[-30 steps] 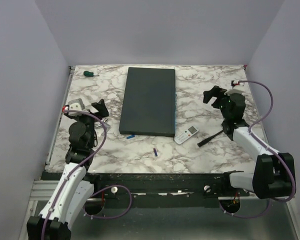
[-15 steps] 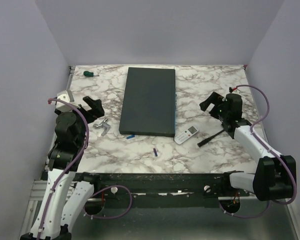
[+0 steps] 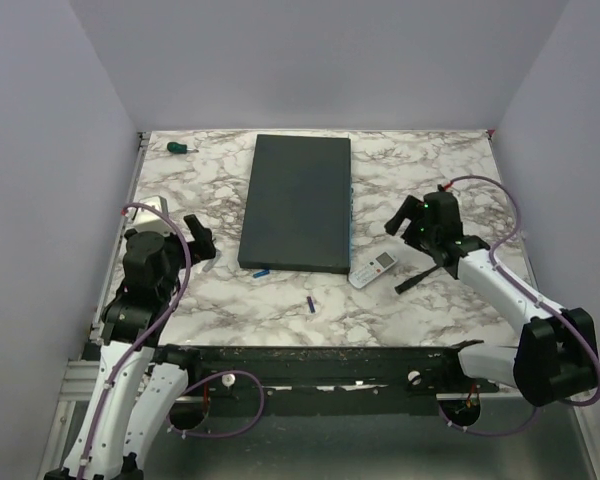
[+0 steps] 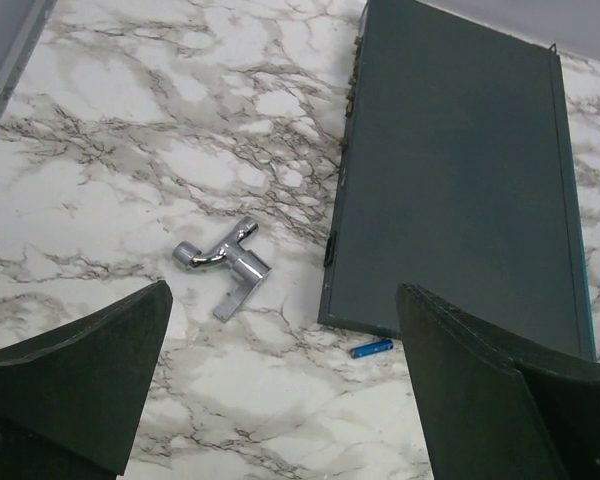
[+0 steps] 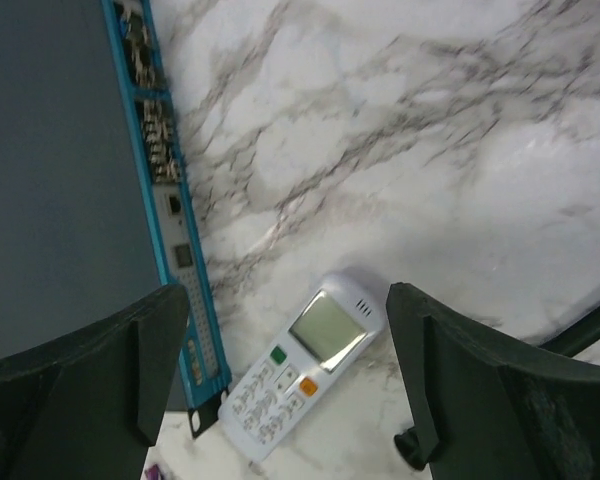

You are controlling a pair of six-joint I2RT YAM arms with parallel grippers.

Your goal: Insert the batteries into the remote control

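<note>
Right claw (image 3: 404, 220) moved in toward face-up remote control (image 5: 298, 362), jaws wide apart, empty, hovering near it

Nothing in these views can be read: no word, brand, number or sign. The remote control (image 5: 302, 378) lies face up, and its pale screen (image 5: 326, 330) is blank. Any marks on its small white buttons (image 5: 265, 410) are too fine to make out, and the green and orange keys near the screen show no legible symbol. Beside the remote, the blue strip (image 5: 170, 215) along the edge of the dark grey slab (image 5: 50, 180) carries small fittings without readable print.
</note>
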